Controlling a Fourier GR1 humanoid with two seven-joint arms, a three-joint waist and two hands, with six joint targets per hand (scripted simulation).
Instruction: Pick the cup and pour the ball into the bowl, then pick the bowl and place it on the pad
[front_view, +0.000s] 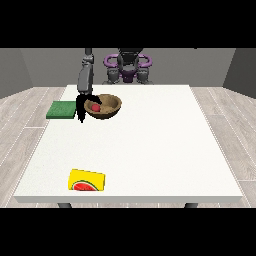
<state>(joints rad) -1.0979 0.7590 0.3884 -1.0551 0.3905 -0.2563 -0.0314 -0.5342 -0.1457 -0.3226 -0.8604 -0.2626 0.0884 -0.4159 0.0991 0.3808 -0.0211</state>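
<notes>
A brown bowl sits at the table's far left part, with a red ball inside it near its left wall. The hand at the view's left is at the bowl's left rim; one dark finger reaches over the rim into the bowl while the others hang outside it, so it pinches the rim. A green pad lies flat just left of that hand. The yellow cup, with a watermelon picture, lies on its side near the table's front left edge. No hand shows at the view's right.
The white table spans most of the view. The robot's torso stands behind the far edge, and a grey arm comes down from it to the bowl.
</notes>
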